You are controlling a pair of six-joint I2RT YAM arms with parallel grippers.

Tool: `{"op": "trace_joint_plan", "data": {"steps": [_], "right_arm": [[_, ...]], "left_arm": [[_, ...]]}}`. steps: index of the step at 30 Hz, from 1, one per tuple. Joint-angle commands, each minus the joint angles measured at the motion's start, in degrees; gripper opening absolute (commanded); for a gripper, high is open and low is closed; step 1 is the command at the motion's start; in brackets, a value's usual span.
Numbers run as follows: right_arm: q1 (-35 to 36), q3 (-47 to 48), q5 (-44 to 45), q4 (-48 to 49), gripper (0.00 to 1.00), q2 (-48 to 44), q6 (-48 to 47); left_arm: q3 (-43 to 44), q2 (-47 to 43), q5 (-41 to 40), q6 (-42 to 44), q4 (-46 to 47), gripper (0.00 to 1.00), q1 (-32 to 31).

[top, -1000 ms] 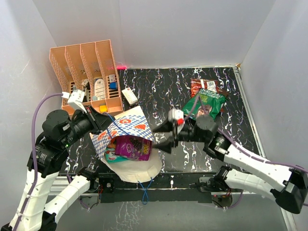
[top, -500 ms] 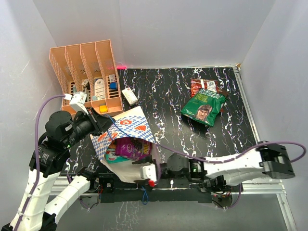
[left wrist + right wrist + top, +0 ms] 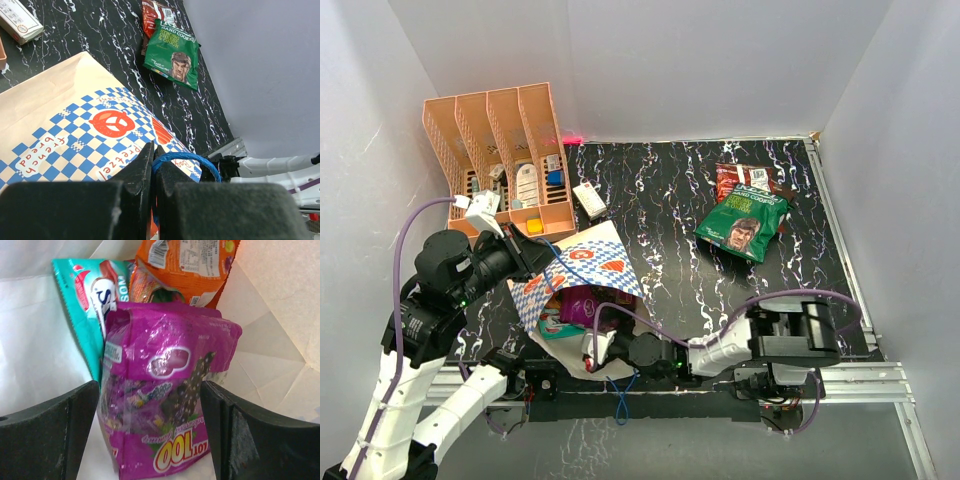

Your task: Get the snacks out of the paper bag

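While its 2 fingers point(image 3: 60, 430) stand wide apart, the right gripper point(image 3: 150, 410) sits at the near mouth of the paper bag point(image 3: 595, 258), holding nothing. A purple packet point(image 3: 160, 370) lies between those fingers; whether either one touches the foil cannot be told. Deeper in the bag, a teal packet point(image 3: 80, 295) shows on the left and an orange packet point(image 3: 195, 265) at the far end. Both are partly covered by the purple one, and the orange one is cut off at the wrist view's edge.

The left gripper point(image 3: 152, 165) is clamped on the bag's blue cord handle point(image 3: 190, 157) and holds the upper side raised. From above, that raised side hides most of the contents. Far to the right on the table point(image 3: 660, 200), a green packet point(image 3: 745, 222) overlaps a red packet point(image 3: 735, 178), well apart from both grippers.
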Motion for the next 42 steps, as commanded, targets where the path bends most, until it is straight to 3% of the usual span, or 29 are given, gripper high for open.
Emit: {"op": "trace_joint_plan", "data": {"steps": [1, 8, 14, 20, 23, 33, 42], "right_arm": [[-1.5, 4.3, 3.3, 15.0, 0.87, 5.1, -0.3], [-2.8, 8.2, 0.7, 18.7, 0.91, 11.1, 1.5], [-4.9, 10.7, 3.6, 21.0, 0.94, 15.7, 4.3], [-7.4, 12.2, 3.1, 17.5, 0.94, 18.0, 10.2], [-8.0, 12.4, 1.9, 15.0, 0.77, 18.3, 12.2], [-8.2, 12.2, -5.0, 9.5, 0.36, 13.6, 14.5], [-8.1, 10.2, -8.9, 7.0, 0.21, 7.6, 16.9]], "left_arm": [[0.1, -0.2, 1.1, -0.7, 0.3, 0.0, -0.1], [0.2, -1.0, 1.1, -1.7, -0.2, 0.0, -0.1], [0.2, -1.0, 2.0, -2.4, 0.2, 0.0, -0.1], [0.4, -1.1, 2.1, -2.5, -0.1, 0.0, -0.1], [0.6, -1.2, 1.9, -2.5, -0.3, 0.0, -0.1], [0.2, -0.9, 1.3, -3.1, 0.0, 0.0, -0.1], [0.4, -0.5, -0.7, -3.0, -1.1, 0.0, -0.1]]}}
